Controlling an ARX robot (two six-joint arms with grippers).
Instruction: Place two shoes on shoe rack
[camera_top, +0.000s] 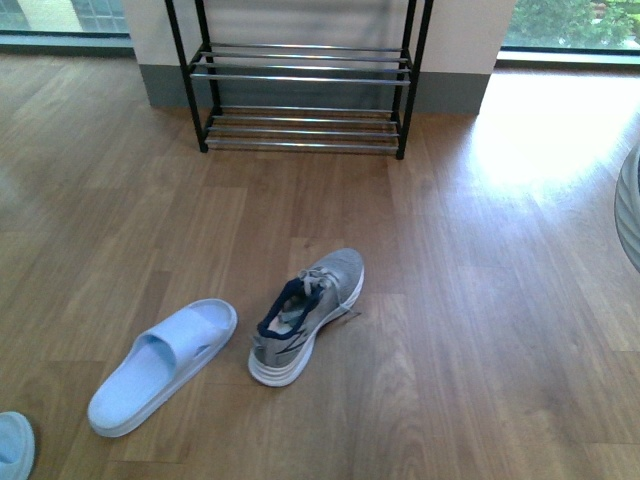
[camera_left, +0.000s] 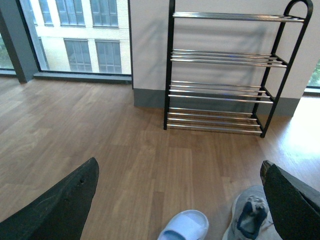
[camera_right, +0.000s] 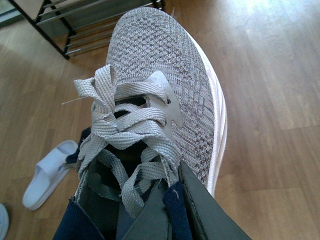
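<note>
1. A room with a pale plank floor (camera_top: 480, 300). In the front view the shoe rack (camera_top: 305, 100) stands against the far wall. A pale blue slide (camera_top: 165, 365) and a grey sneaker (camera_top: 305, 315) lie side by side on the boards, near the camera and well apart from the rack. The slide is on the left. The sneaker's toe points roughly at the rack, leaning a little right. The edge of a second slide (camera_top: 15, 445) shows in the bottom-left corner. Neither arm is in view here.

2. In the left wrist view the left gripper (camera_left: 178, 165) is spread wide and holds nothing. The rack lies straight ahead of it, and the toes of the slide and the sneaker show on the floor just under it.

3. In the right wrist view the right gripper (camera_right: 172, 212) pinches the navy collar of a second sneaker (camera_right: 165, 100). The shoe fills the picture and the floor and slides look far beneath it, so I judge it lifted.
   - Its long axis runs from the fingers out to the toe, which points toward the rack's lower corner.
   - The rack is well ahead of this toe, so the right arm likely has to carry this shoe toe-first.
</note>
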